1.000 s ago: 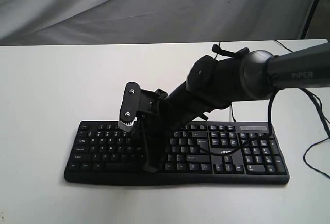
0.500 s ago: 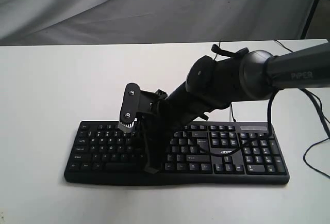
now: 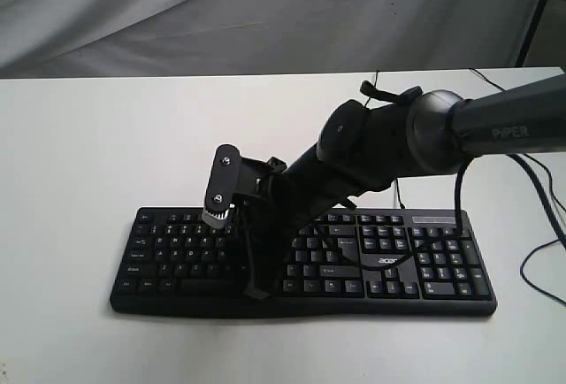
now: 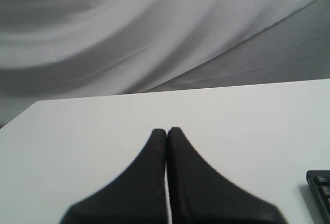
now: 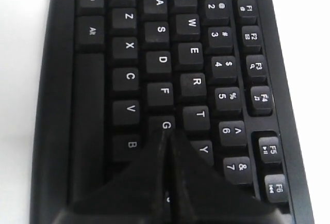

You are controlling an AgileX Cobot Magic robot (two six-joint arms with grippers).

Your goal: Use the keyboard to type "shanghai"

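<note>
Grippers, 2.
- Right gripper (image 5: 167,132) (image 3: 256,290): 1. Both fingers pressed flat together, nothing between them. It points down at the left half of the keyboard, tips at the edge of the G key. Whether they press a key cannot be told.
- Left gripper (image 4: 166,130): 1. Fingers likewise closed against each other and holding nothing. It hangs over bare table, with a keyboard corner at the frame edge.

Arm (image 3: 416,132), dark, 1 in the exterior view. It enters from the right and slants down and left across the keyboard's middle.

Keyboard (image 3: 177,251) (image 5: 129,79) (image 4: 320,185): 1. Black, full-size, with white legends and a number pad at its right end. It lies flat near the front of the table, long side running left to right.

Cables, black, 2 seen: one (image 3: 459,196) droops from the arm onto the keyboard's right part, and one (image 3: 538,260) lies on the table at the far right.

Table (image 3: 88,154) (image 4: 77,131): 1, white.

Cloth backdrop (image 3: 265,12) (image 4: 103,28): 1, grey, creased, behind the far edge.
</note>
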